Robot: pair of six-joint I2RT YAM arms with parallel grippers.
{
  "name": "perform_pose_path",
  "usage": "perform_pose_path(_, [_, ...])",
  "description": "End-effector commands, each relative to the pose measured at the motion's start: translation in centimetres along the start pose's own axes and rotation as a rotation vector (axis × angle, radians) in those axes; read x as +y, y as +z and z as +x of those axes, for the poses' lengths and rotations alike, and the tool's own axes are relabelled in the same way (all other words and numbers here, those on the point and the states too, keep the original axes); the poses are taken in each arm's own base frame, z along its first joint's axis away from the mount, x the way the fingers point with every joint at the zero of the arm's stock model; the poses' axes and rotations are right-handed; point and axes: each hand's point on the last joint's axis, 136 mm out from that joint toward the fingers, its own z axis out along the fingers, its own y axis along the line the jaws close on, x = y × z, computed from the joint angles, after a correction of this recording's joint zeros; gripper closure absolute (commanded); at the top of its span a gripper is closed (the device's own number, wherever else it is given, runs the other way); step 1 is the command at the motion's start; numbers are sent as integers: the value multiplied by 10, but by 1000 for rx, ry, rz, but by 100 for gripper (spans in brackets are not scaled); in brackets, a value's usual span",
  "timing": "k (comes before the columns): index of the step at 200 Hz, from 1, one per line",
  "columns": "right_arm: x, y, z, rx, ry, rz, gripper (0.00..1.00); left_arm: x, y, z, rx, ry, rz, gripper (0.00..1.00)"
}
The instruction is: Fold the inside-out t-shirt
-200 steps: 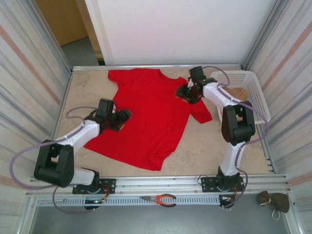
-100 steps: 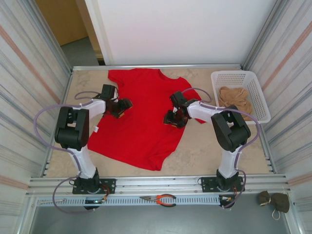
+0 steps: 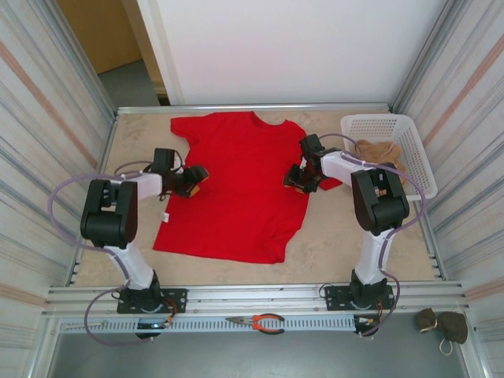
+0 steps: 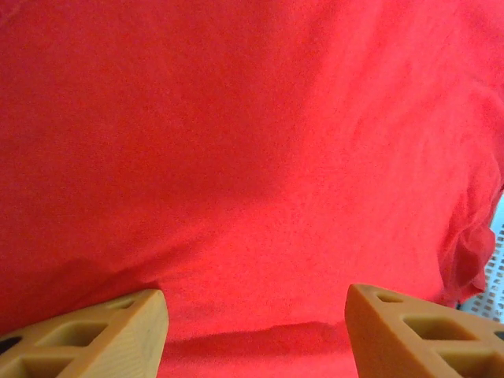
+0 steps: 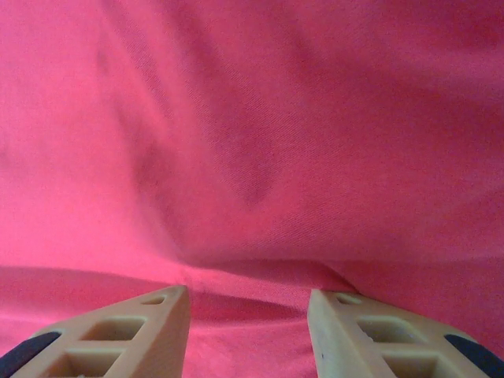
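Garment: the bright red short-sleeved cotton t-shirt point(image 3: 236, 189) lay spread flat on the pale beige table point(image 3: 346, 228), beneath both claws and filling the span between them. Its collar was beyond them and its hem was behind them. No lettering showed on its upper face.
Left claw: the left gripper point(image 3: 194, 179) sat low at the shirt's left edge. Its tan fingers point(image 4: 110, 331) were parted wide over smooth cloth and held nothing.
Right claw: the right gripper point(image 3: 295, 179) sat low near the right sleeve. Its fingers point(image 5: 150, 323) were apart and clamped nothing, and a shallow ridge of fabric ran just ahead of the tips.
Step in hand: judged to be flattening and squaring the shirt, since no fold was visible yet.
Next move: probably each claw would need to close on a side edge or sleeve directly under it, lift both together, and carry the cloth inward toward the other claw.
Bystanders: a white plastic lattice basket point(image 3: 386, 126) holding a tan-beige cloth point(image 3: 382, 150) stood just outboard of the right claw. Red-handled pliers point(image 3: 264, 321) lay well behind both claws.
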Motion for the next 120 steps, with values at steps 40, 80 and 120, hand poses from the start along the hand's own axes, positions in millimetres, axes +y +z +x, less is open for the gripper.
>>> perform_pose_path(40, [-50,-22,-16,6,-25,225,57,37,-33,35,-82,-93,-165,35])
perform_pose_path(80, [-7,-70,15,-88,-123,135,56,-30,-66,20,-111,166,-103,33])
perform_pose_path(120, [8,-90,96,-113,-255,156,48,-55,-101,28,-120,267,-65,32])
